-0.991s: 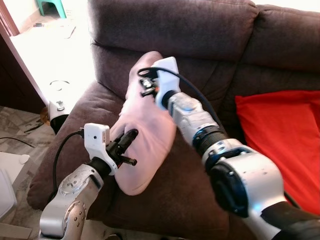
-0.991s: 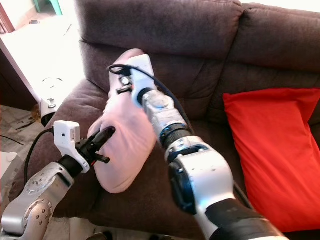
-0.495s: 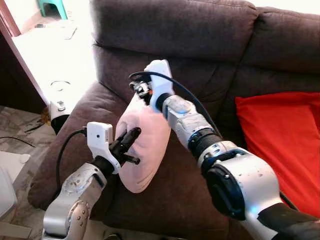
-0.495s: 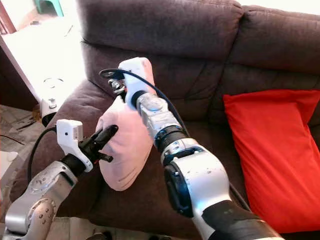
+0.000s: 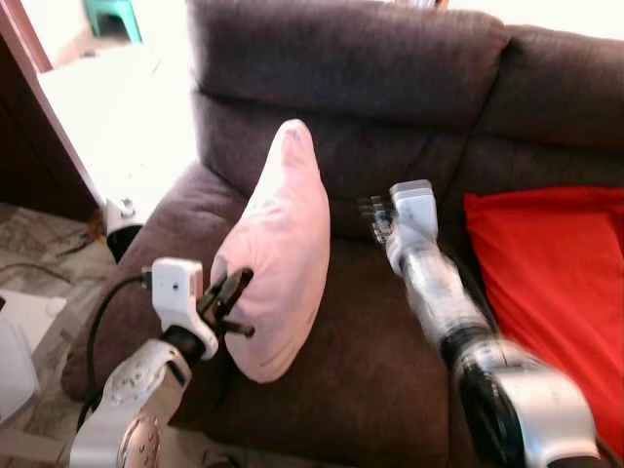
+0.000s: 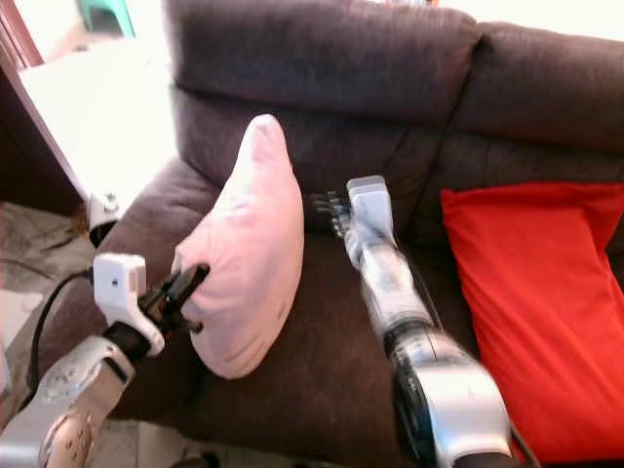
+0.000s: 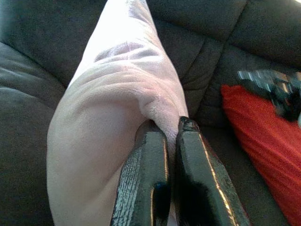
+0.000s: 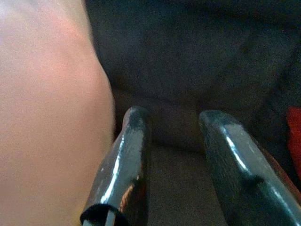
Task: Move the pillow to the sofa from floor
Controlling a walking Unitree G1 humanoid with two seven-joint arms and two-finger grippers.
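Observation:
A pale pink pillow [image 5: 283, 244] stands on its edge on the brown sofa's seat [image 5: 380, 370], leaning toward the armrest. My left gripper [image 5: 232, 292] is shut on a fold of the pillow's lower left side; the left wrist view shows its fingers [image 7: 188, 169] pinching the pink fabric [image 7: 117, 108]. My right gripper [image 5: 375, 216] is open and empty, held just right of the pillow in front of the backrest. In the right wrist view its two fingers [image 8: 127, 160] stand apart beside the pillow [image 8: 47, 117].
A red cushion [image 5: 546, 283] lies on the right seat of the sofa. The sofa's left armrest [image 5: 136, 283] is under my left arm. A small white device [image 5: 119, 216] sits on the bright floor beyond the armrest.
My right gripper has let go of the pillow's top and pulled away to the right, now open. The pillow stands upright on the seat, and my left gripper still pinches it.

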